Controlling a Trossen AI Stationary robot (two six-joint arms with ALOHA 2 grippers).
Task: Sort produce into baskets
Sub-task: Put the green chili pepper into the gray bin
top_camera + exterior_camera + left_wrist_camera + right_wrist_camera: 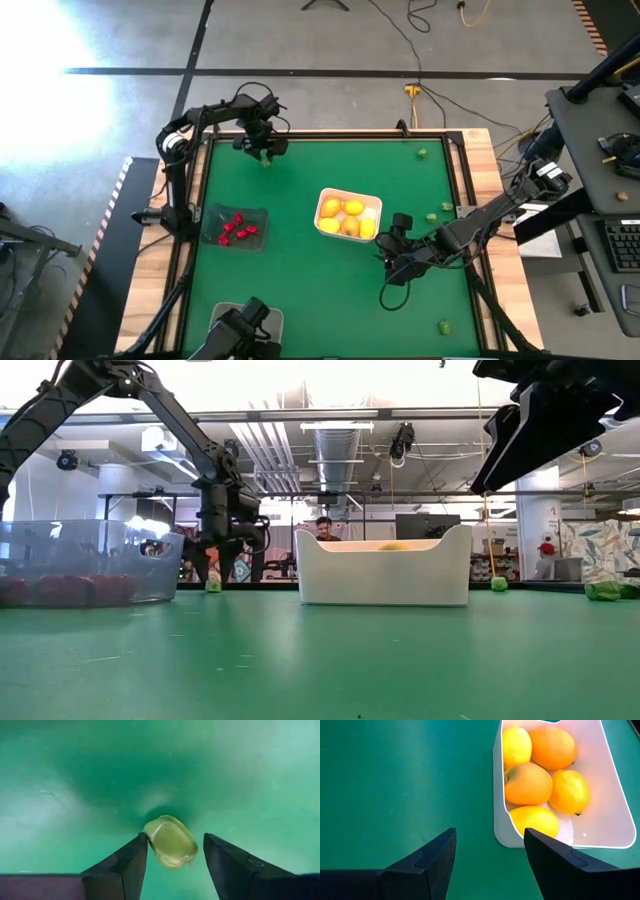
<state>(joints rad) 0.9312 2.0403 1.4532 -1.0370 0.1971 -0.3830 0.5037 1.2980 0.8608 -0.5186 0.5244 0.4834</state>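
My work surface is a green mat (300, 270) framed by a pale wooden tabletop (140, 260). On the grey floor at twelve o'clock, a black cable (400, 40) winds down to a yellow cable (412, 92) just beyond the table's far edge, and a dark tape line (300, 72) crosses the floor there. At three o'clock stands a dark desk (590, 130) carrying a keyboard (622, 245). Looking level across the mat, a seated person (322, 528) shows in the room behind, under a ribbed ceiling duct (340, 450); farther toward three o'clock sits a person in a red cap (546, 550).
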